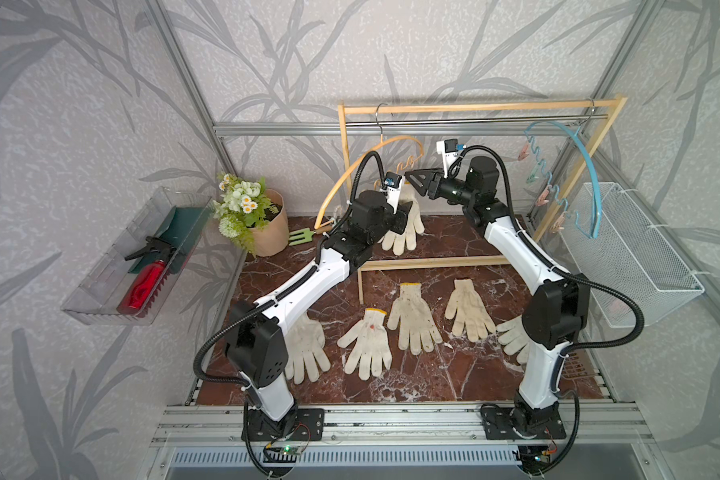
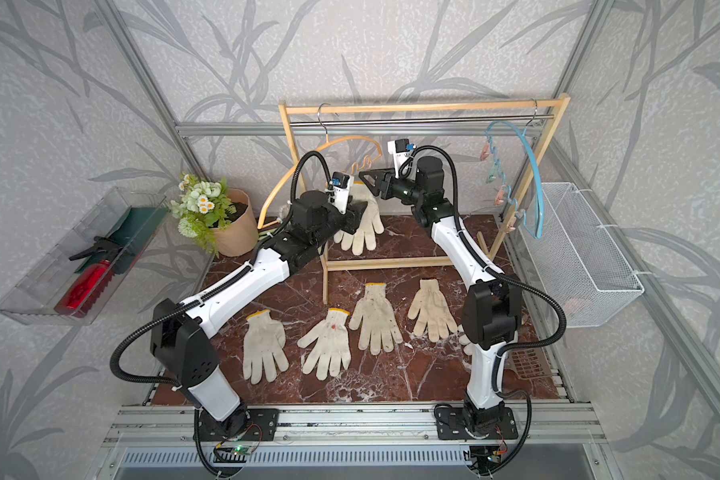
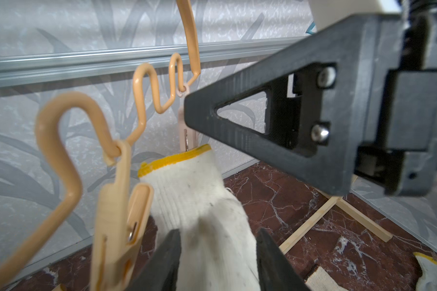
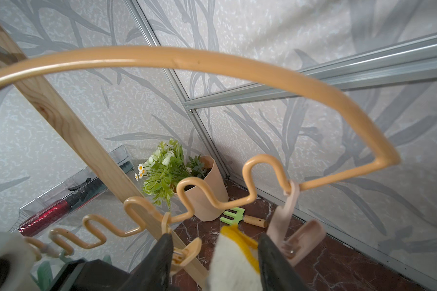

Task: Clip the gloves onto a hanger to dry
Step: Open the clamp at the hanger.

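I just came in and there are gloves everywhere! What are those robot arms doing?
They're pegging work gloves up to dry. The left claw has one glove between its jaws under the orange hanger; whether it grips is unclear. The right claw stands open around that glove's yellow cuff, beside a pink peg. Whether the peg has caught the cuff is hidden. Five more gloves lie on the table.

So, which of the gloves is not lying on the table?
The glove up at the orange hanger, yellow cuff upward; the other five lie flat on the marble table.
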{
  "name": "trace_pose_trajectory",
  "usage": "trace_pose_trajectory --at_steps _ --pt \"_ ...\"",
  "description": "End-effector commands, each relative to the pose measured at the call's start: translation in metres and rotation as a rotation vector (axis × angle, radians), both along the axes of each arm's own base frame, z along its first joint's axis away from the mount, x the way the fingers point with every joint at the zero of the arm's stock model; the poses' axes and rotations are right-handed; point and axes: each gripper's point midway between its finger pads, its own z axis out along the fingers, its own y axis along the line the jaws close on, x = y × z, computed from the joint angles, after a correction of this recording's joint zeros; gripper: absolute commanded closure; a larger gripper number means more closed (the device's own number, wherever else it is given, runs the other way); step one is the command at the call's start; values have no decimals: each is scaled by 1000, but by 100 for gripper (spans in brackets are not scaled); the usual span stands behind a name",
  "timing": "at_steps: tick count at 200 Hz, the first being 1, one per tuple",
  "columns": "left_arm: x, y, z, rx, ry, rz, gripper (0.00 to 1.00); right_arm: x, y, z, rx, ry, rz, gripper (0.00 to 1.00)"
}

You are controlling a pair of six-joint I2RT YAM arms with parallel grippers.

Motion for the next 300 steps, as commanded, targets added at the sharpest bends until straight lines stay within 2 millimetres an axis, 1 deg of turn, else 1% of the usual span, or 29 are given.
trace_pose_trajectory --at_steps 1,9,22,49,61,82,130,162,189,211,230,255,300 --pt "-6 3 -7 15 30 -13 43 0 3 9 6 -43 16 45" --pt "-8 4 -6 13 31 -12 36 0 5 8 4 -43 19 45" --pt "-10 6 -6 13 31 -10 35 0 6 7 1 -41 21 45" --pt "-16 12 0 12 36 3 38 1 10 5 -2 -38 26 45" --pt "-20 18 4 7 42 20 41 1 12 4 -7 -36 29 45" --pt "-29 27 10 8 48 34 42 -1 17 4 -13 -42 39 45" --pt "-56 51 20 -7 60 63 42 -7 31 2 -20 -46 78 45" --pt "-72 59 30 -25 58 56 43 -10 39 2 -20 -51 95 45" --pt "-81 68 35 -29 49 70 43 -10 44 0 -25 -53 92 45" --pt "-83 76 36 1 35 97 44 -5 45 -4 -31 -49 75 45" --pt "-83 83 35 18 30 118 45 -3 50 -6 -28 -42 81 45" --pt "-83 87 34 29 23 129 46 -1 57 -8 -35 -49 78 43" --pt "-79 96 35 34 16 153 48 9 63 -13 -25 -26 75 43"
